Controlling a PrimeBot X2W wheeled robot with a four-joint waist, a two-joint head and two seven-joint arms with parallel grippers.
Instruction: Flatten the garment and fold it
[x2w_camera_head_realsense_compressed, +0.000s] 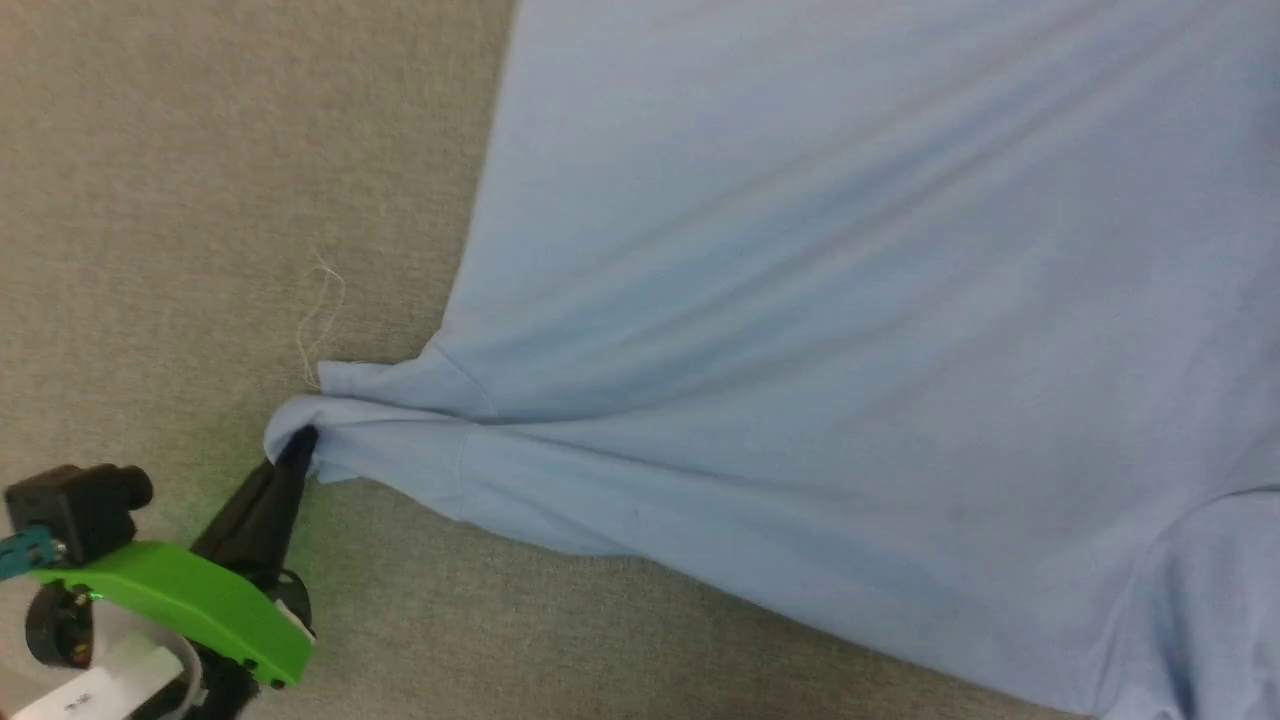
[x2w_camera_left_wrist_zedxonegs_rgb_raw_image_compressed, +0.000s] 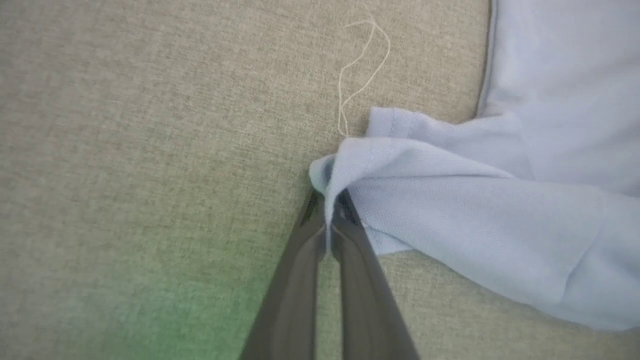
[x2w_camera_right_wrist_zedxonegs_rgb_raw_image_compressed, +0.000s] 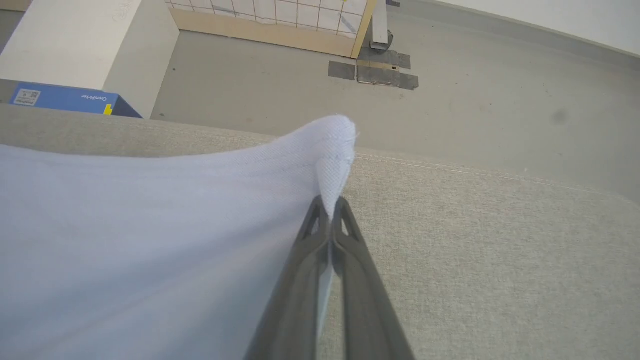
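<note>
The left gripper (x2w_camera_left_wrist_zedxonegs_rgb_raw_image_compressed: 327, 210) clamps its fingers on a bunched edge of the light blue garment (x2w_camera_head_realsense_compressed: 800, 300), which spreads to the right of the fingertips over the beige surface (x2w_camera_head_realsense_compressed: 200, 180). The right gripper (x2w_camera_right_wrist_zedxonegs_rgb_raw_image_compressed: 330, 212) pinches another corner, the cloth peaking just beyond its tips and draping to their left.

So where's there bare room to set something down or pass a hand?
Free: the beige surface left of the garment, above the left gripper, bearing just a loose thread; the strip below the pinched sleeve; and, in the right wrist view, the surface right of the right gripper up to its seam. Crowded: the garment's spread.
</note>
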